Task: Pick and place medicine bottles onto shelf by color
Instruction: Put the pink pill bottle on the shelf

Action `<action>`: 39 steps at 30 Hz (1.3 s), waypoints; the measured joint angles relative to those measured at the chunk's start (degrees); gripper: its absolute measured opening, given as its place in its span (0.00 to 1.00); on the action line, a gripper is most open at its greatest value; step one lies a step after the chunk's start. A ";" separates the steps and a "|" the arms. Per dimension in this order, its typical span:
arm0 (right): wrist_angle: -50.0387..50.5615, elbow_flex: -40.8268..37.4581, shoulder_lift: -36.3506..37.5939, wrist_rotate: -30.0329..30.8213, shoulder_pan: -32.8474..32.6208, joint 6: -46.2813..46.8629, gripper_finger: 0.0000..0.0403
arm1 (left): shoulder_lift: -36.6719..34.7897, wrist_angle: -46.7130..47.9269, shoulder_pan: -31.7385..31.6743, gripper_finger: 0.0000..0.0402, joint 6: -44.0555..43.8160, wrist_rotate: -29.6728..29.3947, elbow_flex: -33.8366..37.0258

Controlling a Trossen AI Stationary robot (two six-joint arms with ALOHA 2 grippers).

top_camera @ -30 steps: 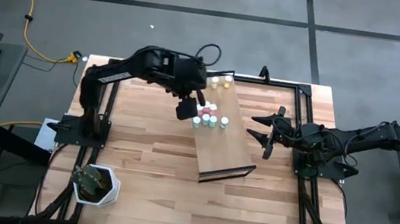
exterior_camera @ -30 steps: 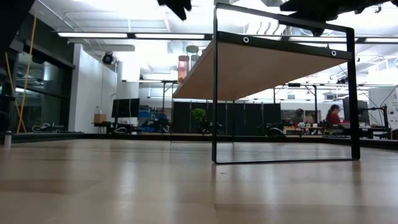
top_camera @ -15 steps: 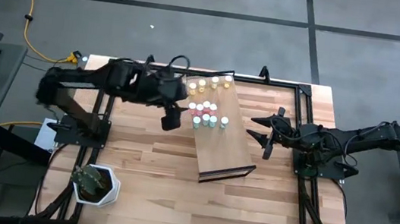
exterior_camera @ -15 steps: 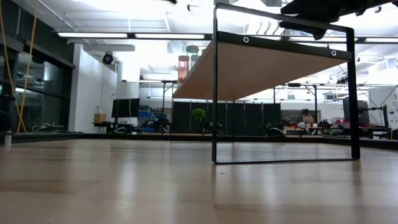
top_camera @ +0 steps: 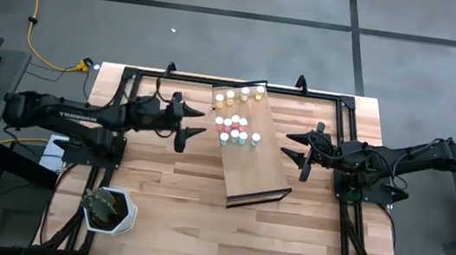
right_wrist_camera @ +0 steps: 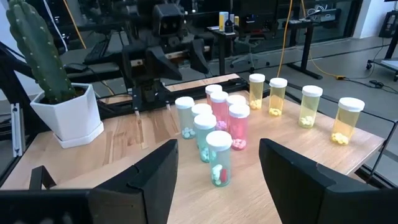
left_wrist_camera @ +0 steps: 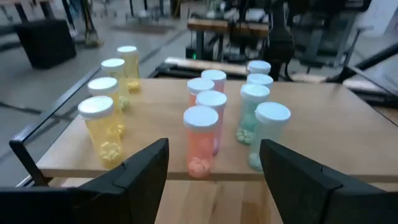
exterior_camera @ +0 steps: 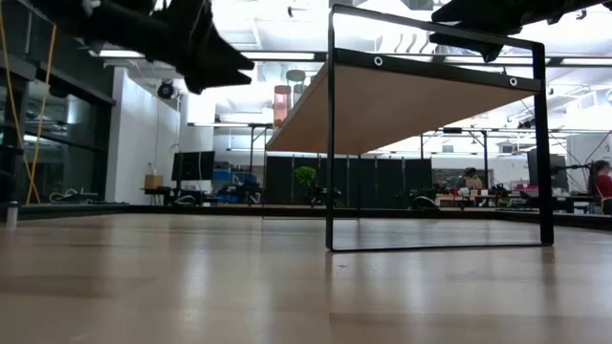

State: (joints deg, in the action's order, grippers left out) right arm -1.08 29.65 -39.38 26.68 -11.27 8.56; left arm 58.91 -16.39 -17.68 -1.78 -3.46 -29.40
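Your worktop (top_camera: 178, 182) is a pale butcher-block slab ringed by a dark metal frame, standing on a grey floor. The shelf (top_camera: 254, 161) sits near its middle, turned at an angle, a light-wood board with a dark edge; from the low view you see it raised on a thin black frame (exterior_camera: 330, 143).

All the medicine bottles (top_camera: 236, 120) stand upright on the far end of the shelf: a yellow row (right_wrist_camera: 305, 106) along the end, then pink ones (left_wrist_camera: 202, 140) and teal ones (left_wrist_camera: 264, 134) grouped just beside them, every cap white.

Your left hand (top_camera: 182, 128) hovers over the worktop just left of the shelf, fingers (left_wrist_camera: 140, 168) apart and holding nothing. Your right hand (top_camera: 302, 151) hangs to the right of the shelf, fingers (right_wrist_camera: 149, 174) likewise spread and empty.

A white pot with a cactus (top_camera: 109, 209) stands at the near left corner. A yellow cable (top_camera: 27, 20) trails across the floor. Beyond the worktop you look into a bright open workspace with ceiling strip lights, desks, and a person (exterior_camera: 601, 182) seated far off at the right.
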 joint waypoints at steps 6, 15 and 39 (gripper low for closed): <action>0.00 0.00 0.00 -0.11 0.00 0.46 0.54 | 2.79 -12.49 -1.73 0.61 -0.56 0.19 6.02; 0.00 0.00 0.00 -0.15 0.00 0.47 0.54 | 10.03 -19.14 -4.81 0.48 -2.63 -5.00 7.18; 0.00 0.00 0.00 0.09 0.00 0.42 0.54 | 17.74 -24.97 -4.86 0.00 -9.21 5.59 5.73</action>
State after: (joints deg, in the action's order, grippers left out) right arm -1.08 29.65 -39.38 26.77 -11.27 8.97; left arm 76.66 -41.36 -22.55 -10.99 2.13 -23.67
